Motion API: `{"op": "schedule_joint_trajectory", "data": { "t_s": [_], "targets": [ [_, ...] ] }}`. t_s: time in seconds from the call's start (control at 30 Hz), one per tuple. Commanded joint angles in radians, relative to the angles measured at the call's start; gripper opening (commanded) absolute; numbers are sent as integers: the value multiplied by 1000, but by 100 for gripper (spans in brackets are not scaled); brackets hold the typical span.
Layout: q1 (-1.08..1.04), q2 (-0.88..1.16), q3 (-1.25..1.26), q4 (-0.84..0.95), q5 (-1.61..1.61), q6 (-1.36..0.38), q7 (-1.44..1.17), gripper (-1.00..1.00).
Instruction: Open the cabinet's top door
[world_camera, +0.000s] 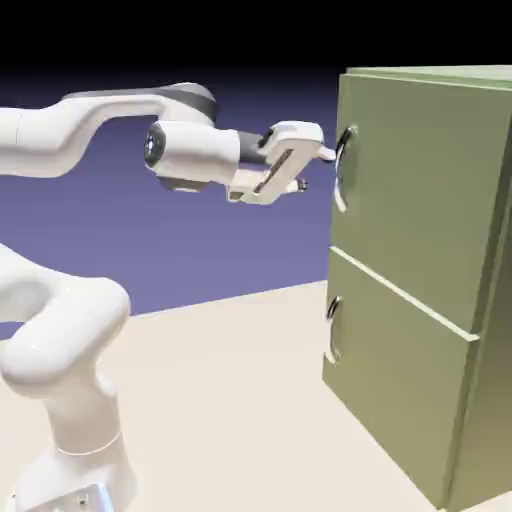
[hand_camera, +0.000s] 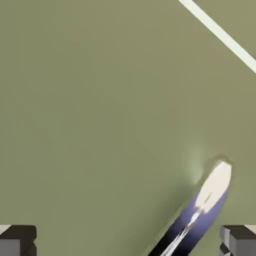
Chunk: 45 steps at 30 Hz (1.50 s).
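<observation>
Presently, the gripper (hand_camera: 128, 242) is spread wide with nothing grasped, its fingertips (hand_camera: 18, 241) well apart near the top door's silver handle (hand_camera: 195, 212), which shows between them, slanting, in the hand view. The top door (world_camera: 420, 190) is closed on the olive-green cabinet (world_camera: 500, 350) at the exterior view's right, directly above the lower door (world_camera: 395, 375).

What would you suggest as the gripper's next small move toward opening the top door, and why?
I'd probably ease the open gripper forward, keeping its fingers either side of the upper handle, before closing. In the hand view the handle runs between the fingertips, nearer the right one, and the top door is still shut.
</observation>
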Motion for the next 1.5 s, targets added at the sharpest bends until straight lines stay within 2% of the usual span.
{"op": "schedule_joint_trajectory", "data": {
  "t_s": [0.0,0.4,0.6,0.63,1.07,1.47],
  "targets": [
    [-16,-11,17,4,44,-5,28,0],
    [-198,-146,220,53,553,-58,354,0],
    [-375,-95,303,174,614,-109,331,0],
    [-375,-95,303,174,614,-109,331,-100],
    [-30,-192,-108,-209,309,-483,301,-100],
    [24,-266,-543,-359,-115,-814,295,-100]
  ]
}}
